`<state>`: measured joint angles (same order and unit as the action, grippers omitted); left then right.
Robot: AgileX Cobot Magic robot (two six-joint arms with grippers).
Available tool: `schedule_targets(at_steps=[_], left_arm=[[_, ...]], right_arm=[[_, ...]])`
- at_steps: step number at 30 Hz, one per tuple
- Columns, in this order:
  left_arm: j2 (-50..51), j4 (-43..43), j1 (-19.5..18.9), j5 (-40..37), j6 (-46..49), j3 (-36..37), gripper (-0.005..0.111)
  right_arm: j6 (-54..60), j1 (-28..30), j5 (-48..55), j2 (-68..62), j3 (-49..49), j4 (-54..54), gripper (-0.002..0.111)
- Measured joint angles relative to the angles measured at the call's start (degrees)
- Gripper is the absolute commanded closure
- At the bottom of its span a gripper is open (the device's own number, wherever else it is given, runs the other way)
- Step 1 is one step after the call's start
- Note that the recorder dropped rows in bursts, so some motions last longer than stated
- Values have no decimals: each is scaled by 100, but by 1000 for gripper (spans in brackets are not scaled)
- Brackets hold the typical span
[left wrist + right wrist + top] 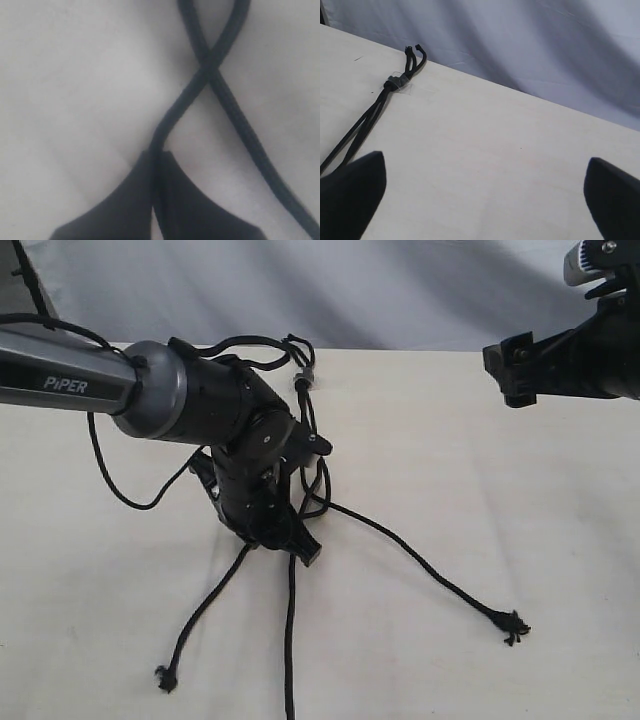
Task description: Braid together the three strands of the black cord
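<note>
The black cord lies on the pale table, its grey band (303,380) at the far side with the short loop (415,55) above it. Three strands fan toward the near edge. The left strand (200,615) and the right strand (430,570) end in frayed tips, and the middle strand (290,640) runs off the picture's bottom. My left gripper (300,545) is down on the table below the band, shut on one strand (170,112) that crosses another (240,125). My right gripper (510,370) hovers at the far right, open and holding nothing; its fingers (350,195) are spread wide.
The left arm's thicker cables (110,480) loop over the table at the left and behind the wrist. A grey cloth backdrop (545,45) hangs beyond the table's far edge. Bare table (480,490) lies between the two grippers.
</note>
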<state>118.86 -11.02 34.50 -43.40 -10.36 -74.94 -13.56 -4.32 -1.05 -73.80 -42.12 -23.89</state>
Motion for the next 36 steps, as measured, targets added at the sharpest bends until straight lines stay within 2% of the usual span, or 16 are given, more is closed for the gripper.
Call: schedule_targets(at_steps=[9,12,15,17,22,26,30,33,36], left_arm=[[-25,50,0,62,12,57,103],[-32,50,0,73,12,71,89],[-38,50,0,40,12,71,68],[-62,121,-14,-43,12,45,62],[-233,267,-22,-347,12,-13,61],[-990,69,-131,-389,-29,-14,61],[-1950,-185,-484,-330,-162,39,63],[-2688,-225,-795,61,-189,421,66],[-3523,-250,-1146,725,-201,1028,70]], right_arm=[[0,0,0,0,0,0,5],[0,0,0,0,0,0,5],[0,0,0,0,0,0,5],[0,0,0,0,0,0,5],[-87,0,0,0,0,0,5],[-305,-117,105,0,0,0,5],[-342,-673,209,0,0,0,5],[-342,-1473,672,-81,-219,0,5],[-342,-2339,1567,-317,-663,0,5]])
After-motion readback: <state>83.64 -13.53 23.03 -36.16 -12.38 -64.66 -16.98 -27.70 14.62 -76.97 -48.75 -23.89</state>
